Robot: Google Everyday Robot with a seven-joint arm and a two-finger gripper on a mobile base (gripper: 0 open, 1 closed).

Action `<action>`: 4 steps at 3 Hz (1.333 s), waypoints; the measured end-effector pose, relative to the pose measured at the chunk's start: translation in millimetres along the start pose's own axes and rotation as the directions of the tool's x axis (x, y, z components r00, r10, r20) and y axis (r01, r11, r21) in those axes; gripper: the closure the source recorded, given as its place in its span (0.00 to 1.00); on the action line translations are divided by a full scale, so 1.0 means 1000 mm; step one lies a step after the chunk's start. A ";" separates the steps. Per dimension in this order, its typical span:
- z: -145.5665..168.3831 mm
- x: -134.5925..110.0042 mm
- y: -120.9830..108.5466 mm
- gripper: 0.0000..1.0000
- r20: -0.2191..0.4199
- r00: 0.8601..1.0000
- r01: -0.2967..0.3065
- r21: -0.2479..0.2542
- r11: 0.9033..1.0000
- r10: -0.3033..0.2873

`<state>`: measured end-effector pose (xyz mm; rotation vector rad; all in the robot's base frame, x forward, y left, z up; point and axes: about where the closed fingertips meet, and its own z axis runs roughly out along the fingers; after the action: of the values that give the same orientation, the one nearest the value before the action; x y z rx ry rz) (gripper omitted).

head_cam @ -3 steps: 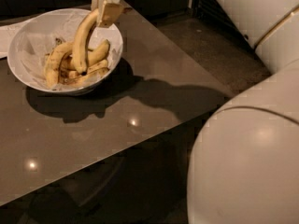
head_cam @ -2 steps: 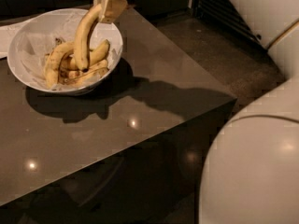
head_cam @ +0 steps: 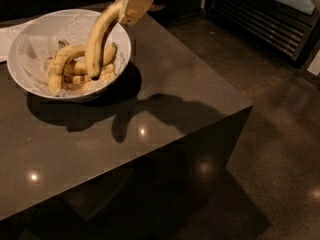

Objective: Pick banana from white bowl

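Observation:
The banana (head_cam: 99, 39) is long, gently curved and yellow with a dark tip. It hangs nearly upright above the white bowl (head_cam: 30, 44), its dark tip pointing down among the other bananas. My gripper (head_cam: 129, 5) is at the top of the view, over the bowl's right rim, shut on the banana's upper end. The bowl is wide, round and white, lined with crinkled white paper, and stands at the table's back left. Several shorter bananas (head_cam: 62, 66) lie inside it.
The dark glossy table (head_cam: 150, 109) has its right edge and near corner well to the right of the bowl. Beyond lies a dark floor (head_cam: 280, 134). A dark slatted unit (head_cam: 270, 24) stands at the back right. White paper (head_cam: 6, 39) lies at the far left.
The banana has been lifted a little higher, its tip rising from among the others. The large white arm part that filled the right side has left the view.

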<state>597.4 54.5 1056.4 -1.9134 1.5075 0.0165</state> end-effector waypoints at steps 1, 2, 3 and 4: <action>-0.021 0.004 0.018 1.00 -0.004 0.999 -0.045 0.032 0.998 0.045; -0.021 0.004 0.018 1.00 -0.004 0.999 -0.045 0.032 0.998 0.045; -0.029 0.005 0.022 1.00 0.007 0.998 -0.067 0.051 0.996 0.067; -0.051 0.013 0.038 1.00 -0.012 0.993 -0.119 0.080 0.990 0.120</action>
<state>548.8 13.3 1071.0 -1.7628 1.6088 -0.0056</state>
